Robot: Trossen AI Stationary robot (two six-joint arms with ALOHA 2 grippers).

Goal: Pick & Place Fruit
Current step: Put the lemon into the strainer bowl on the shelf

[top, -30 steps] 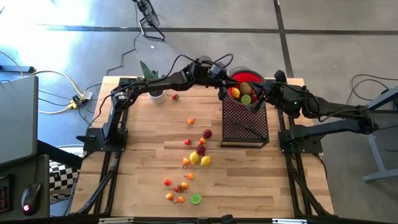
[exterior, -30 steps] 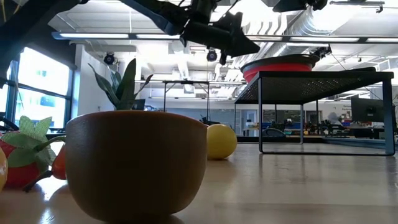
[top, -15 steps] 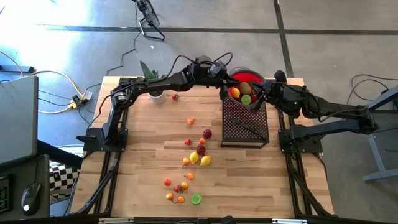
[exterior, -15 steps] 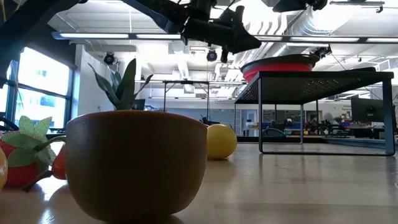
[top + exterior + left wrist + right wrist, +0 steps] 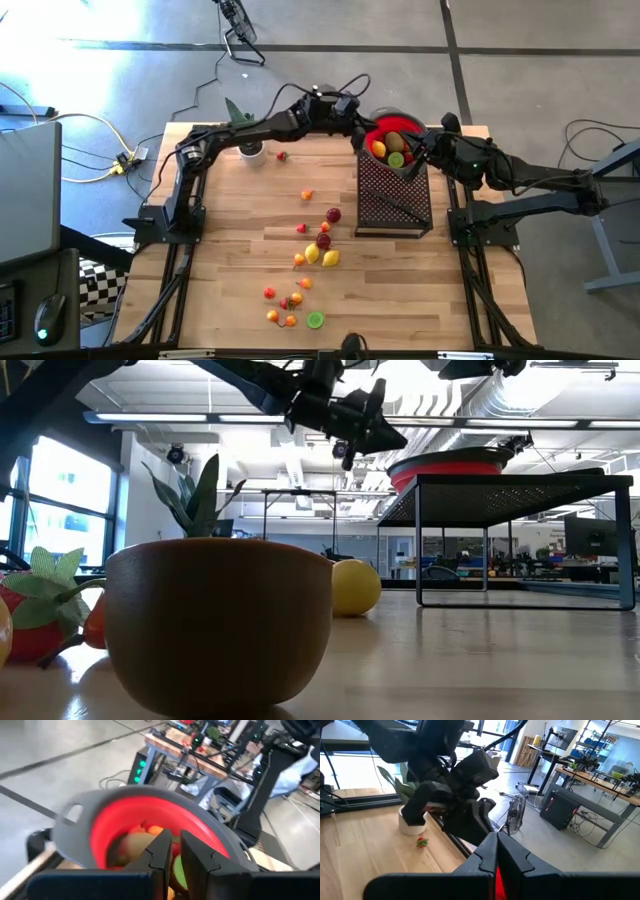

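I counted roughly fifteen small toy fruits [image 5: 318, 252] loose on the wooden table [image 5: 230, 250], red, orange, yellow and one green disc, round or oval and smooth-looking, strewn well out from the red bowl [image 5: 386, 127] toward the table's near edge, with one red piece closer, beside the potted plant [image 5: 243, 120]. A few more, orange, green and tan, sat piled inside the bowl itself, a round red basin with a grey rim that rested on top of a black perforated metal rack [image 5: 393, 190]. I had the left gripper [image 5: 355, 127] raised just beside the bowl's rim on the plant's side, its two dark fingers nearly pressed together with nothing between them that I could see. The right gripper [image 5: 425, 148] sat at the bowl's opposite edge, its fingers pressed together; I could not tell whether they pinched the rim.
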